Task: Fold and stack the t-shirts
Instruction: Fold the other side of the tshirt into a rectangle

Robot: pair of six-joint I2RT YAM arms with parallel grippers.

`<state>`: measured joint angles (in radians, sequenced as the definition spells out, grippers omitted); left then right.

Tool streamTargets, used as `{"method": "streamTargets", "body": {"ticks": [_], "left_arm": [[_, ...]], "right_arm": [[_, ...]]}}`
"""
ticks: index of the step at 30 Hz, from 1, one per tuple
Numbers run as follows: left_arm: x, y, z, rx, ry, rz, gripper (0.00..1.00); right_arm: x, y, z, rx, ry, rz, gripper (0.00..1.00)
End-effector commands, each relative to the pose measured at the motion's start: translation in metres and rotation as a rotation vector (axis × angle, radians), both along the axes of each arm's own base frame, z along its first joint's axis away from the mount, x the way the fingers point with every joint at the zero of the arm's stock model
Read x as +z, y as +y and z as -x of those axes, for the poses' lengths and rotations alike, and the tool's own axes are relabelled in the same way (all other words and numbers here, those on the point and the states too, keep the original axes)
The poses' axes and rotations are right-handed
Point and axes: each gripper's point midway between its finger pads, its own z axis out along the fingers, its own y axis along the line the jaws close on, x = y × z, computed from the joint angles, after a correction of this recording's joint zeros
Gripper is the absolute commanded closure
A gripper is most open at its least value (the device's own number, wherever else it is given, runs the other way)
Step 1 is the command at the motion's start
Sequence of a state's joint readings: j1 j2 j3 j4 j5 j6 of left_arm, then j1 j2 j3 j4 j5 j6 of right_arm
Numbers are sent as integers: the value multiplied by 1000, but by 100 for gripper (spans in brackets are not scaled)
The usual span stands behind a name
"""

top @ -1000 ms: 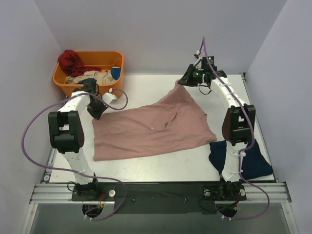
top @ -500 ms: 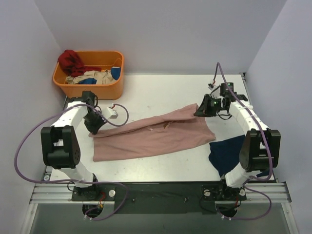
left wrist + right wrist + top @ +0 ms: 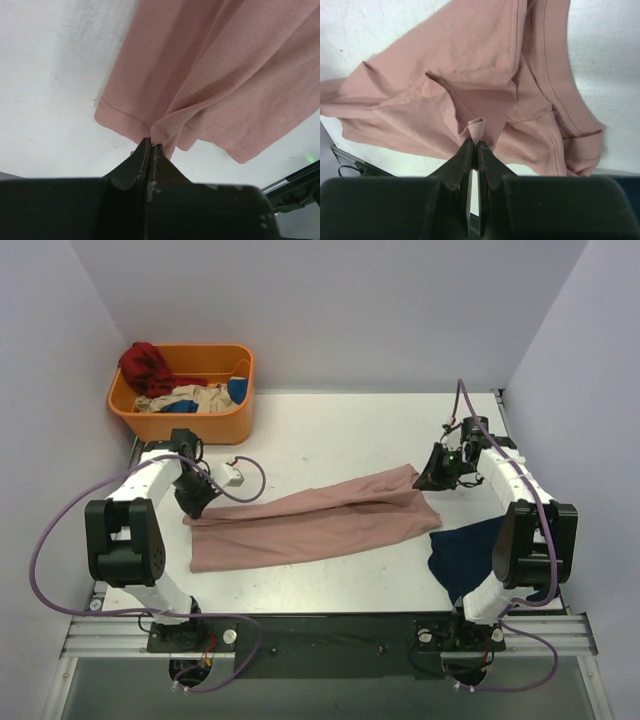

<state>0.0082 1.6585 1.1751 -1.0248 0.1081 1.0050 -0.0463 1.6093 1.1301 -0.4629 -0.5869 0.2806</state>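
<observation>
Overhead view, clock positions taken from the table [image 3: 330, 430] centre, 12 o'clock at the far wall.

1. The dusty-pink t-shirt [image 3: 310, 520] lies across the centre as a long folded band running from 9 o'clock to 3 o'clock. The upper layer is doubled over the lower one. No print is visible.
2. The left gripper [image 3: 195, 502] is at the 9 o'clock end of the band. In the left wrist view its fingers [image 3: 135, 165] are pressed together with a bunched fold of pink hem pinched at the tips. The cloth fans away from the pinch over the white surface.
3. The right gripper [image 3: 430, 475] is at the 3 o'clock end. In the right wrist view its fingers [image 3: 457, 160] are nearly closed and clamp a small pleat of pink fabric, with the seamed edges draped to either side.
4. The dark navy t-shirt [image 3: 470, 555] lies folded flat at 4 o'clock, beside the pink shirt's right end and partly behind the right arm.
5. An orange basket [image 3: 190, 425] at 10 o'clock holds red, beige and blue garments.
</observation>
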Motion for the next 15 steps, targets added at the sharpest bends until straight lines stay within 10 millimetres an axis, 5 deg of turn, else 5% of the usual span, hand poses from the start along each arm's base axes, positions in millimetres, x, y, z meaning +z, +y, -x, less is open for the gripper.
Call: {"method": "streamTargets", "body": {"ticks": [1,5,8,12,15], "left_arm": [[40,9,-70,85,-286,-44,100],[77,26,-133,211,-506,-94,100],[91,21,-146,207,-543,-65,100],[64,11,-111,163,-414,-32,100],[46,14,-80,143,-359,-42,100]], "right_arm": [[21,-8,-30,-35,-33,36,100],[51,-13,-87,-67,-139,62,100],[76,-7,-119,-71,-207,37,100],[68,2,-106,-30,-177,57,100],[39,-2,-66,-33,-78,80,100]]}}
